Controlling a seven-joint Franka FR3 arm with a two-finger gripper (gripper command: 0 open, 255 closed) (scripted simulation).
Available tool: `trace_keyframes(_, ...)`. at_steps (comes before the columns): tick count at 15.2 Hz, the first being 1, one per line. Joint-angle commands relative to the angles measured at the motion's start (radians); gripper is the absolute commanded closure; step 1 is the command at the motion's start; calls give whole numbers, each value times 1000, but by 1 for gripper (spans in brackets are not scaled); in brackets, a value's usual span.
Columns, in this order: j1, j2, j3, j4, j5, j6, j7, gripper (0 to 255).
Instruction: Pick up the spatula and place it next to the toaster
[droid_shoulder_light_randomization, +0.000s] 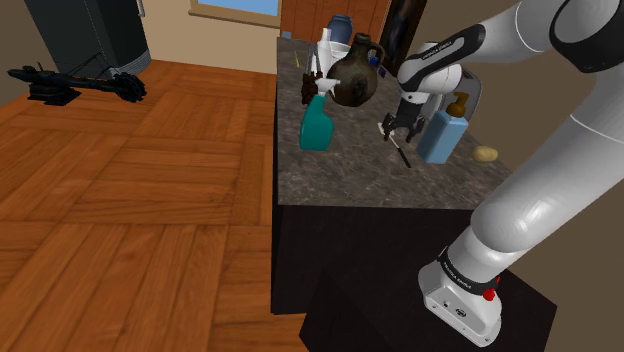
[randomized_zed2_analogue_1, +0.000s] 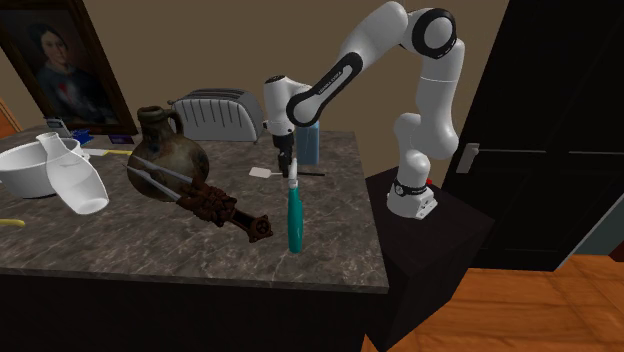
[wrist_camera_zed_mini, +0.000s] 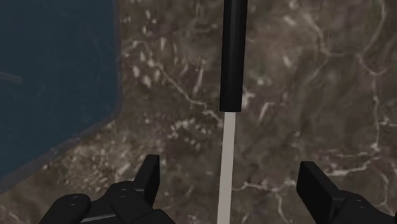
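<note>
Currently claw (wrist_camera_zed_mini: 231, 172) is open, fingers spread wide, hanging above the marble counter (wrist_camera_zed_mini: 305, 95). I see the spatula (wrist_camera_zed_mini: 233, 57) lying flat on that counter between the fingers, neither one touching it: pale shaft nearest the claw, black handle beyond. A blue soap bottle (wrist_camera_zed_mini: 57, 83) stands just beside it. The toaster (randomized_zed2_analogue_1: 215, 112) sits farther back on the counter, by the wall.

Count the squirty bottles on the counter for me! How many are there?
2. The teal spray bottle stands near the brown jug. The blue pump bottle stands right beside the claw. Another could be hiding behind the jug.
</note>
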Motion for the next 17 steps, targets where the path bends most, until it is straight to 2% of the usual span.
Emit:
trace_keyframes(1,0,2,0,-6,1,8,0,0)
trace_keyframes(7,0,2,0,-5,1,8,0,0)
trace_keyframes(8,0,2,0,-5,1,8,0,255)
trace_keyframes(17,0,2,0,-5,1,8,0,255)
